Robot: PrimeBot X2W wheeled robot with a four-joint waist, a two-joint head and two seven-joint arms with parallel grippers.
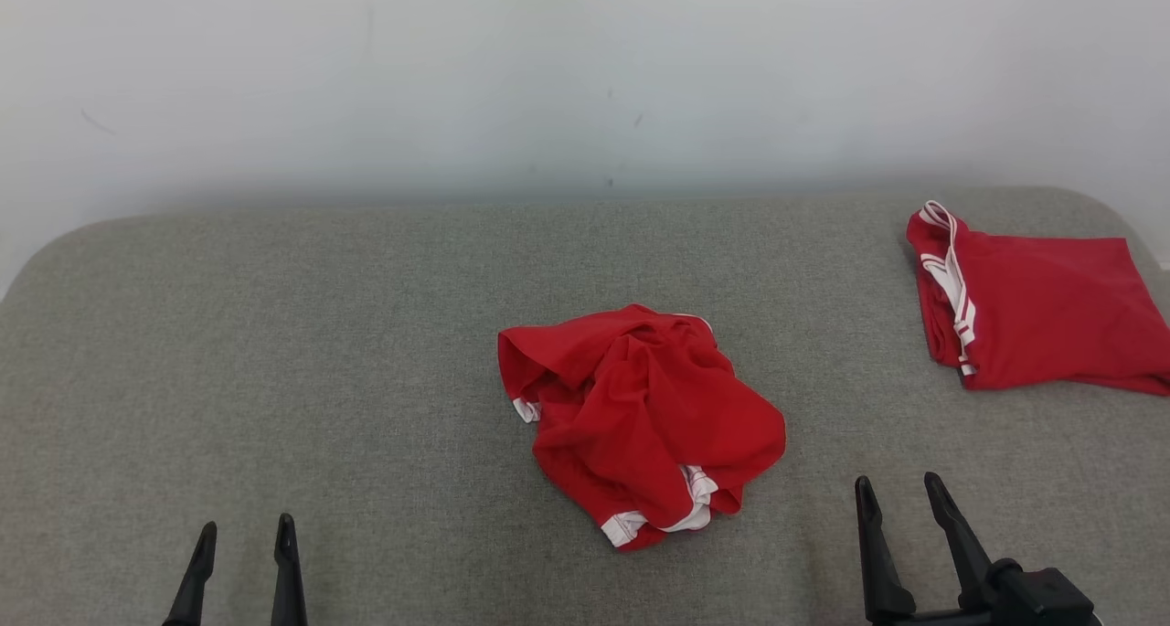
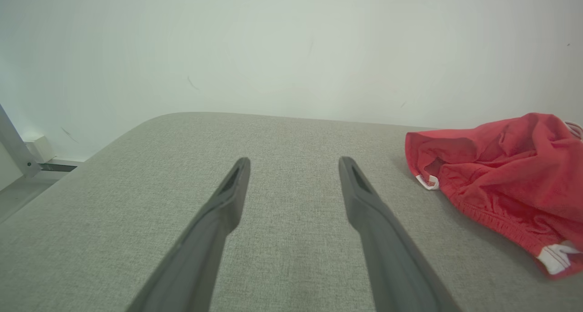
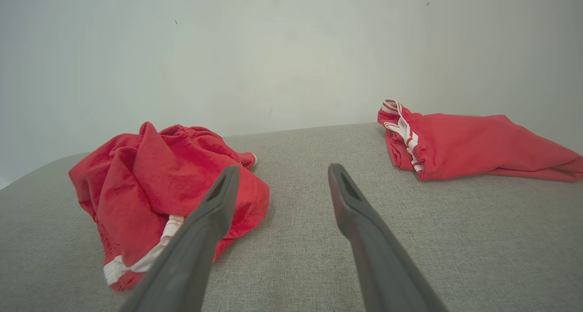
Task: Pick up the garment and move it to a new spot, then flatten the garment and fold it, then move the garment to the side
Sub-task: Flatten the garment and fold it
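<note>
A crumpled red garment (image 1: 640, 420) with white trim lies in a heap in the middle of the grey padded surface (image 1: 274, 334). It lies at the right edge of the left wrist view (image 2: 501, 184) and on the left of the right wrist view (image 3: 155, 189). My left gripper (image 1: 247, 527) stands open at the lower left, well clear of the heap, with nothing between its fingers (image 2: 294, 159). My right gripper (image 1: 898, 482) is open at the lower right, just right of the heap, also empty (image 3: 282, 166).
A second red garment (image 1: 1042, 306) with white trim lies folded flat at the far right of the surface (image 3: 469, 143). A pale wall (image 1: 585, 78) rises behind the rounded back edge. Bare grey fabric stretches left of the heap.
</note>
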